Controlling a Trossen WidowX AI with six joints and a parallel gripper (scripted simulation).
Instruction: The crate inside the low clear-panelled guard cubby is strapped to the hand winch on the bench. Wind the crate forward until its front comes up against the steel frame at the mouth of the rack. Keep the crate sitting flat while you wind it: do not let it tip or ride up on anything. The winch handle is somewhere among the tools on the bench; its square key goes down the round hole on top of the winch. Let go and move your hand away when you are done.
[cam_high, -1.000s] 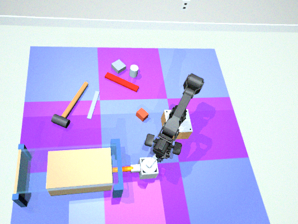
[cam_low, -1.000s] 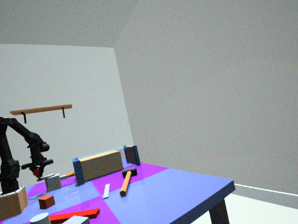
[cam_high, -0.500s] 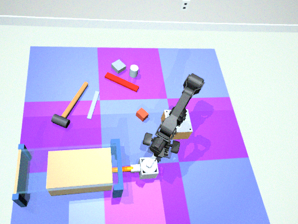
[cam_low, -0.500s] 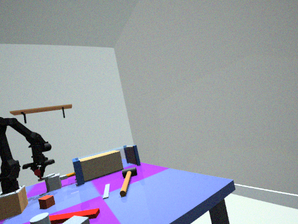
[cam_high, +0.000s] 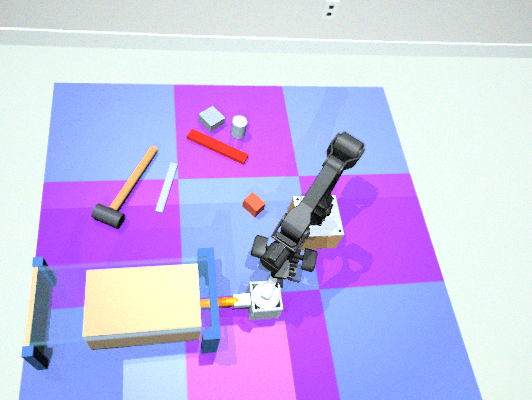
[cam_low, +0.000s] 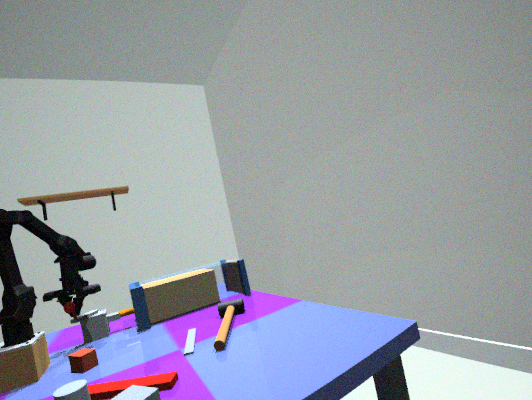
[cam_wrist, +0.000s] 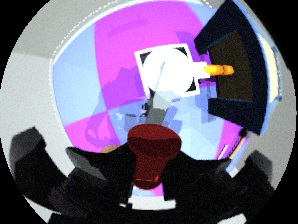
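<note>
Top view: the worktop (cam_high: 380, 330) (cam_low: 280, 345) carries the crate (cam_high: 142, 302) (cam_low: 182, 295) near left, flat, its front close to the blue frame (cam_high: 214, 280) (cam_low: 137, 305) (cam_wrist: 257, 75); contact is unclear. A mallet (cam_high: 132, 182) (cam_low: 227, 320) lies farther left. Right of the frame stands the winch (cam_high: 265, 315) (cam_low: 96, 327), the handle (cam_high: 270, 291) (cam_wrist: 158, 111) above it, its red knob (cam_low: 69, 307) (cam_wrist: 154, 141) grasped by the hand (cam_high: 285, 277) (cam_low: 71, 310) (cam_wrist: 149, 135).

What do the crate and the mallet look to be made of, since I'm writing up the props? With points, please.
Crate (cam_high: 142, 302) (cam_low: 182, 295): probably matt wood or board, going by its plain tan faces.
Mallet: handle (cam_high: 134, 177) (cam_low: 225, 327) seemingly smooth wood, orange-brown; head (cam_high: 108, 216) (cam_low: 231, 307) dark, perhaps rubber or metal.
</note>
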